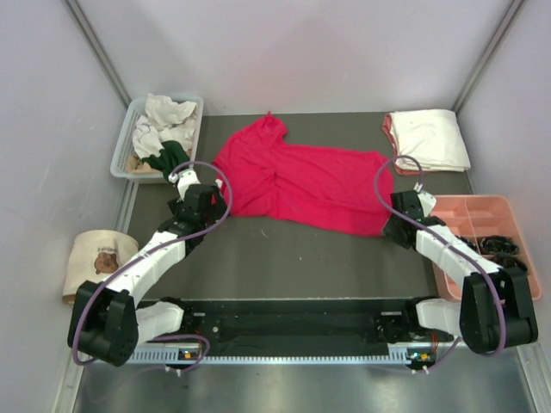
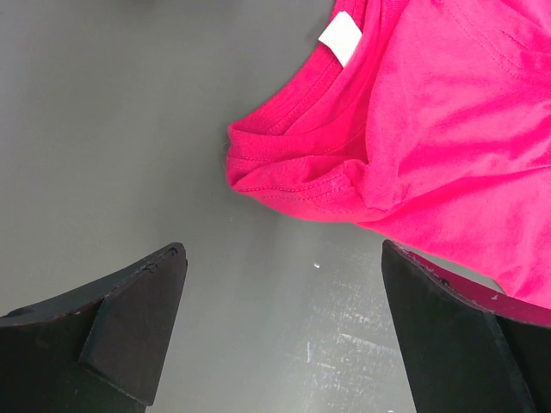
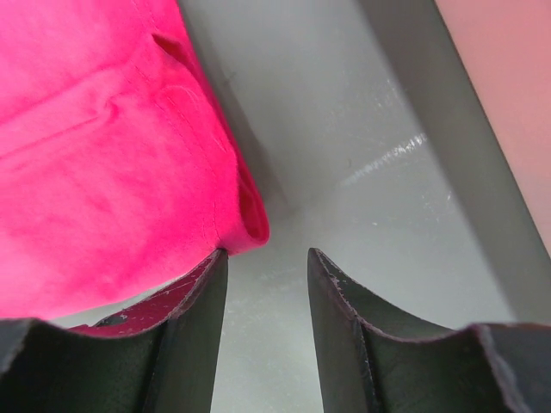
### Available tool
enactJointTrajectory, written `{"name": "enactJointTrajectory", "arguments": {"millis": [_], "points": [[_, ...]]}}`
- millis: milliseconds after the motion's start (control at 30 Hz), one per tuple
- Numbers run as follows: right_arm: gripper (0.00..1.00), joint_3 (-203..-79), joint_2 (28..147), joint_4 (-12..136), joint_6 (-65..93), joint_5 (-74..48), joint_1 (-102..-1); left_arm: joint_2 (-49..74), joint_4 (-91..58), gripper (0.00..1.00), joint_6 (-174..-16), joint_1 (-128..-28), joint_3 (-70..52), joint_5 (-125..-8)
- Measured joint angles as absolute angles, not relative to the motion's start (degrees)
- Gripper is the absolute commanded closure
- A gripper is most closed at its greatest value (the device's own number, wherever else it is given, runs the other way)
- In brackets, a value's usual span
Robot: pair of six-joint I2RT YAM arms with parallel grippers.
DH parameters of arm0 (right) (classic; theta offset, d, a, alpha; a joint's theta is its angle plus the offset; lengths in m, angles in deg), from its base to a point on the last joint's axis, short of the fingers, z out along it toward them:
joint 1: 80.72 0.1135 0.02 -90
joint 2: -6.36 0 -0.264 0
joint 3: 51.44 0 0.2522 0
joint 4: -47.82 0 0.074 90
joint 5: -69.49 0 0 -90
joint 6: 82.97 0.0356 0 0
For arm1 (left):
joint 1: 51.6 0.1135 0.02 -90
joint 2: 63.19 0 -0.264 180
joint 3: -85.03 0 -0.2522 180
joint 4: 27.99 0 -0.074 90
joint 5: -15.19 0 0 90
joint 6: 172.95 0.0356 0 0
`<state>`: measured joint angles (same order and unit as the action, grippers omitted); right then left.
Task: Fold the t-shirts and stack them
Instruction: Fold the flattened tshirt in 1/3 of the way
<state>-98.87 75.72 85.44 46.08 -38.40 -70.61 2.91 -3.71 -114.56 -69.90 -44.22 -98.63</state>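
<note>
On the desk (image 1: 284,258) the crimson t-shirt (image 1: 301,181) lies opened out across the middle toward the far edge. Its neck end is toward the left edge and its bottom toward the right edge. The cloth is rumpled and bunched near the middle, so we judge the step in hand to be taking hold of it at both ends to flatten it before the first fold.

The left end effector (image 2: 282,249) is released, its jaws as wide as they go over bare desk just short of the collar (image 2: 284,142). We think it should advance until the collar's doubled edge sits between the pads, then close low so that it catches both layers. The right end effector (image 3: 267,254) stands partly released and grasps nothing. Bare desk shows between its jaws, and the hem corner (image 3: 250,219) lies just beside one finger. We would shift it sideways onto that corner before pinching, then pull both ends apart evenly.

A folded stack (image 1: 428,138) waits at the far right corner. Crumpled shirts fill a bin (image 1: 122,163) at the far left corner.

In the overhead view the arms cover parts of the shirt's left and right ends. We cannot count the layers in the stack or the bin. The white neck label (image 2: 338,39) is in full view near the frame's top, and any print on it is unreadable.
</note>
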Motion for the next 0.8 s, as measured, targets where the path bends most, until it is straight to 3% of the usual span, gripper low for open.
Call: {"name": "enactJointTrajectory", "arguments": {"millis": [800], "points": [[0.57, -100.27, 73.77, 86.36, 45.68, -38.40, -70.68, 2.98, -3.82, 0.01, -114.82, -69.45, -44.64, -97.93]]}}
